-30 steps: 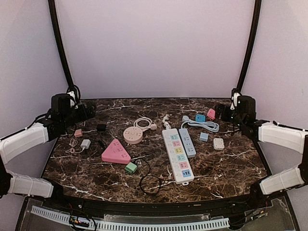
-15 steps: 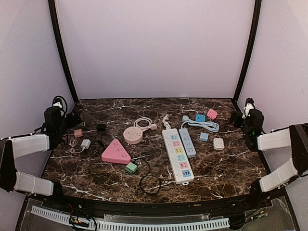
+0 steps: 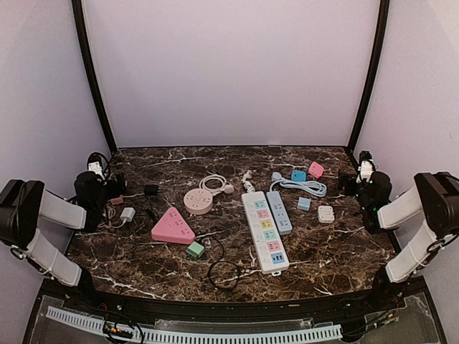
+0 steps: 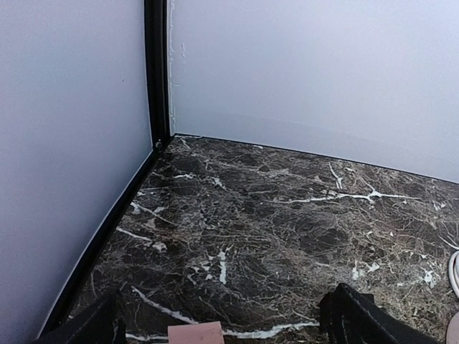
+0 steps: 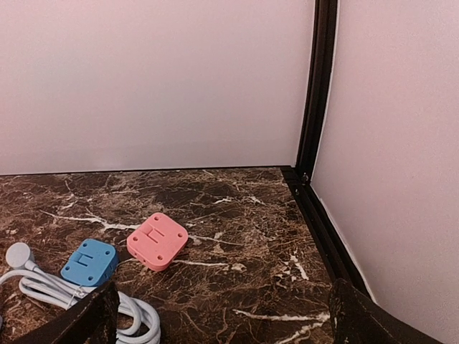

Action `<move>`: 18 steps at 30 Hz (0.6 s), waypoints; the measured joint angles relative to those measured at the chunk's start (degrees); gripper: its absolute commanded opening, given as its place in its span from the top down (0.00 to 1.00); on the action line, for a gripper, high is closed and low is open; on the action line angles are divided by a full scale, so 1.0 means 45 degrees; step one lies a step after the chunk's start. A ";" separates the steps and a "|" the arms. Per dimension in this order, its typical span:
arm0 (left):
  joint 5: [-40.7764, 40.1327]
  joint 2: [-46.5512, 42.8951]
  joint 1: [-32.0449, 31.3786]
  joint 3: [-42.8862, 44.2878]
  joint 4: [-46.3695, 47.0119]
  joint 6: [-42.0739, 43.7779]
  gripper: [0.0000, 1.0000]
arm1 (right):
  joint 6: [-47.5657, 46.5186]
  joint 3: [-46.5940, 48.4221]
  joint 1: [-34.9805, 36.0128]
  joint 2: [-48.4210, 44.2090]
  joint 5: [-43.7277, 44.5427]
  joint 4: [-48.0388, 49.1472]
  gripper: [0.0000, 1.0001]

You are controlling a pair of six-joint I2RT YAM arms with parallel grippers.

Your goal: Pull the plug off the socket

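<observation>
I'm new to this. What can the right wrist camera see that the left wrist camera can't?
Only the right wrist view: a pink adapter, a blue adapter and a white cable. Only the left wrist view: the top of a small pink block at the bottom edge. Both: the dark marble table, pale walls and a black corner post.

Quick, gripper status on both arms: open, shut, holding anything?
Left gripper: open, holding nothing.
Right gripper: open, holding nothing.
</observation>
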 measured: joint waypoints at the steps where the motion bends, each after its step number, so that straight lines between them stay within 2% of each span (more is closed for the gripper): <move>1: 0.0155 0.0330 0.0000 -0.0078 0.0593 0.0126 0.01 | -0.0024 0.0000 -0.0010 0.0005 -0.0068 0.0024 0.01; 5: 0.0962 0.1481 0.0000 -0.0476 0.2365 0.0612 0.01 | -0.0073 0.0005 -0.0010 0.0015 -0.0087 0.0291 0.01; 12: 0.2472 0.1622 0.0000 -0.0121 0.2497 0.1243 0.01 | -0.0078 0.0005 -0.0010 0.0015 -0.0049 0.0364 0.01; 18: 0.2856 0.1622 0.0000 -0.0073 0.2521 0.1409 0.01 | -0.0078 0.0005 -0.0010 0.0015 -0.0049 0.0364 0.01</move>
